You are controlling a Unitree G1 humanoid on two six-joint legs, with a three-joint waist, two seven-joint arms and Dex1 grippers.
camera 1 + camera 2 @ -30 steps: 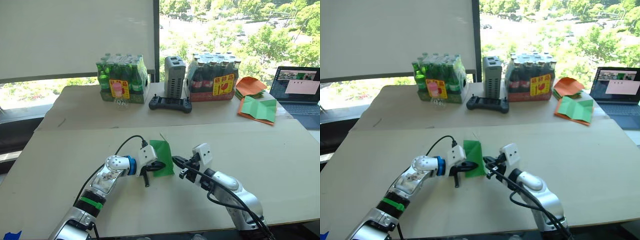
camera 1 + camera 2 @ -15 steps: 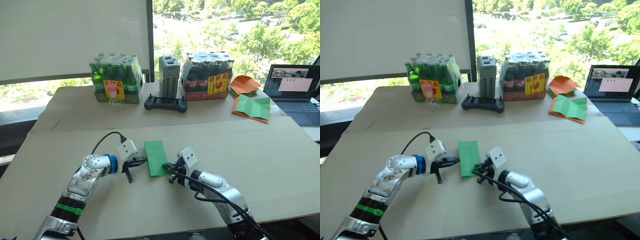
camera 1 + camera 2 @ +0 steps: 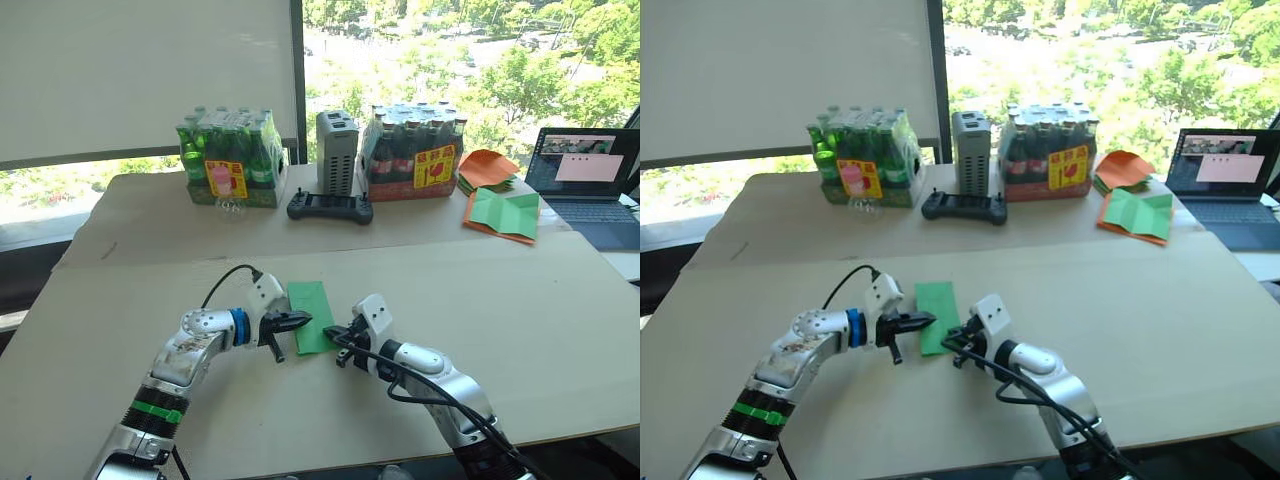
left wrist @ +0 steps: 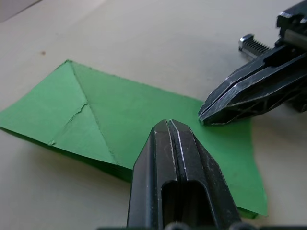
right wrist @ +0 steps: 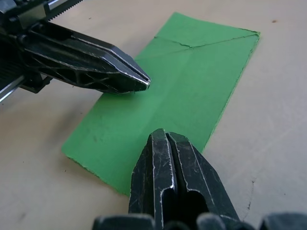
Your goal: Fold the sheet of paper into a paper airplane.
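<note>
The sheet of paper [image 3: 312, 312] is bright green and lies flat on the near table, folded into a narrow strip with diagonal creases at its far end. It has no paper airplane shape. My left gripper [image 3: 305, 320] is shut and its tip hovers just over the strip's left side. In the left wrist view my left gripper [image 4: 168, 122] sits over the paper [image 4: 115, 115]. My right gripper [image 3: 333, 337] is shut too, with its tip touching the strip's right edge. The right wrist view shows my right gripper [image 5: 165, 134] at the paper [image 5: 192, 81] edge, facing the left gripper [image 5: 144, 84].
On the far table stand two shrink-wrapped bottle packs [image 3: 228, 158] [image 3: 418, 152], a grey box [image 3: 337, 152] and a black controller [image 3: 329, 207]. Orange papers [image 3: 487, 167] and a green sheet edged with orange [image 3: 505, 214] lie at the back right beside a laptop [image 3: 592, 185].
Half a second ago my left gripper was apart from the strip on its left. It has moved right and is now just above the paper. My right gripper has stayed at the right edge.
</note>
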